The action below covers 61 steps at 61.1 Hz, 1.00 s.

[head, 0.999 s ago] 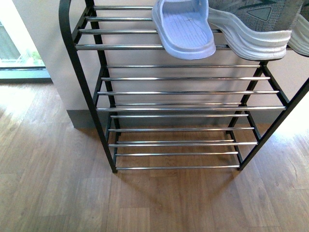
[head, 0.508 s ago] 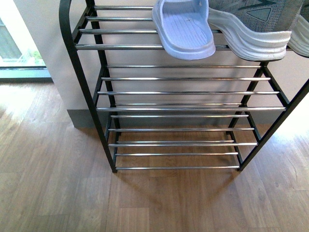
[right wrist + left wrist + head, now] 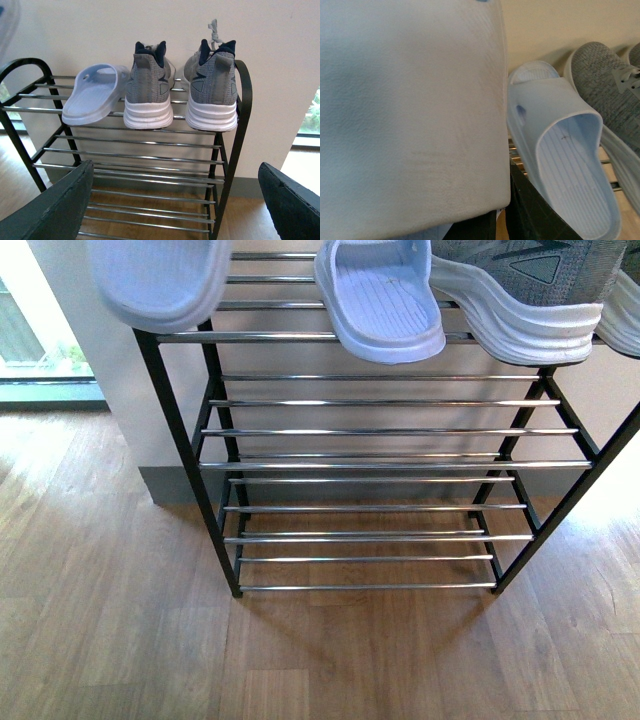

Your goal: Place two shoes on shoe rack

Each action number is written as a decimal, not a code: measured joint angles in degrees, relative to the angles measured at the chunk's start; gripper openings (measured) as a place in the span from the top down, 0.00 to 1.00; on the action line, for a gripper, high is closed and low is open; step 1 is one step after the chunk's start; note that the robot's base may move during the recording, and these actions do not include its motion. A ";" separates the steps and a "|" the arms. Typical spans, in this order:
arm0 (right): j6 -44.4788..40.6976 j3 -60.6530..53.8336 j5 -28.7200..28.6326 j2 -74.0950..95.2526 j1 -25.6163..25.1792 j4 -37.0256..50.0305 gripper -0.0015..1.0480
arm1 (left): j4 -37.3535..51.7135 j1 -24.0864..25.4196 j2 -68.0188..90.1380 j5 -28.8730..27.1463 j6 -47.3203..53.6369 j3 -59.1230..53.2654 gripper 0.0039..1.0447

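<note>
Because the left wrist camera sits right behind its load, the pale blue slipper in hand (image 3: pixel 410 110) fills most of that view, its strap turned to the lens; the dark left fingers (image 3: pixel 530 215) show just under its edge, so I judge the left gripper clamped on this slipper, though the contact itself is hidden. From the front view the same slipper (image 3: pixel 160 280) hangs at the top-left corner of the shoe rack (image 3: pixel 180 440), above the front rod and apparently not yet resting on it, presumably held there so it can go down into the free gap on the top shelf.

Just beyond, the second slide slipper (image 3: pixel 385 305) already lies on the top tier, heel overhanging the front rod. Next to it stand the grey sneakers (image 3: pixel 180 90), heels outward, filling the remaining width.

Counted: two slippers, one held and one shelved; two sneakers, both shelved. The lower tiers hold nothing.

The right gripper (image 3: pixel 170 200) is spread wide and empty, its two dark fingers framing the rack from a distance.
</note>
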 joint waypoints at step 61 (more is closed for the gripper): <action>0.00 0.00 0.00 0.00 0.00 0.00 0.09 | -9.22 -0.90 20.50 1.22 -8.46 19.63 0.98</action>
